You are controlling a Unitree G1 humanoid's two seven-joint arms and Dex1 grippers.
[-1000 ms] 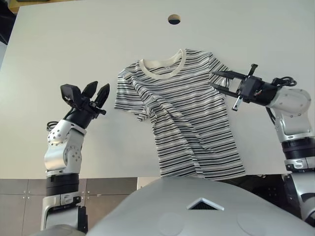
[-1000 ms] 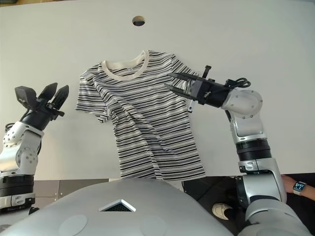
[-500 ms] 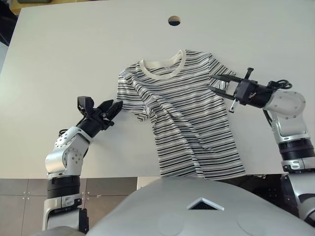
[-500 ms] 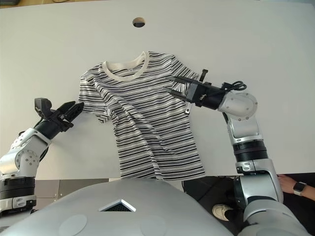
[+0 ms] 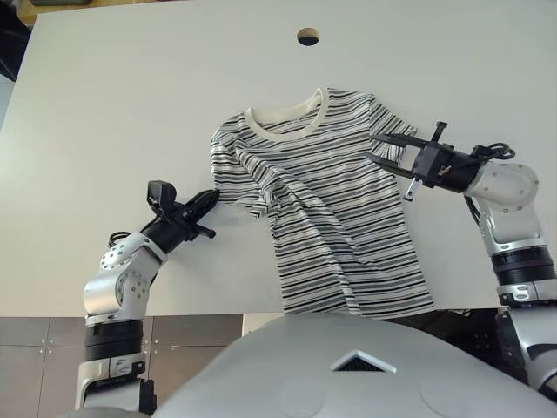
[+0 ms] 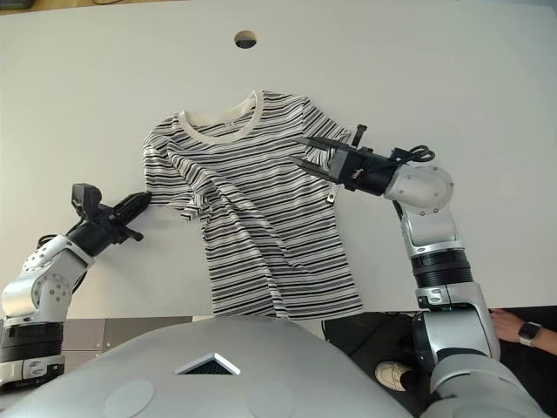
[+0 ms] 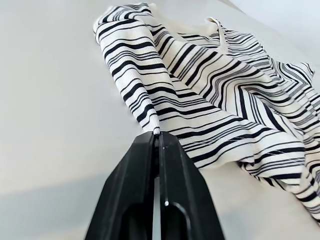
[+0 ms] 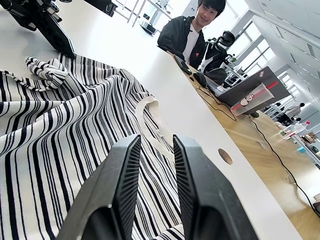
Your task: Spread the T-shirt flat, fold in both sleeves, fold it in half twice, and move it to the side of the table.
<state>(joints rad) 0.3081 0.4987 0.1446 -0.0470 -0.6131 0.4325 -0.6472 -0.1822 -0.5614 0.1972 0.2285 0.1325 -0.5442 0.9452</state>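
A: Head views. What lies where?
B: A striped shirt (image 5: 331, 218) lies on the white table (image 5: 130, 87), rumpled across the chest. Its collar (image 5: 285, 127) points away from both arms, toward a round hole (image 5: 307, 36) in the tabletop.
A: Left side?
B: The left gripper (image 5: 210, 198) sits low at the table, tips at the edge of the nearest sleeve (image 5: 233, 174). Its tips read as pressed together.
A: Right side?
B: The right gripper (image 5: 372, 147) is over the opposite sleeve. It is spread, with striped cloth showing under and between the two tips. Contact with the cloth: cannot tell.
A: Left wrist view.
B: Both black fingers (image 7: 135, 190) are closed, a corner of the sleeve hem pinched at their very tips. From the tips the sleeve rises in a fold. The rest of the shirt spreads beyond them, with bare table to one side.
A: Right wrist view.
B: The two ribbed prongs stand apart, with an open gap between them. Stripes and collar lie just beyond the tips, and the hole is farther past them. A bunched sleeve sits well beyond, across the shirt.
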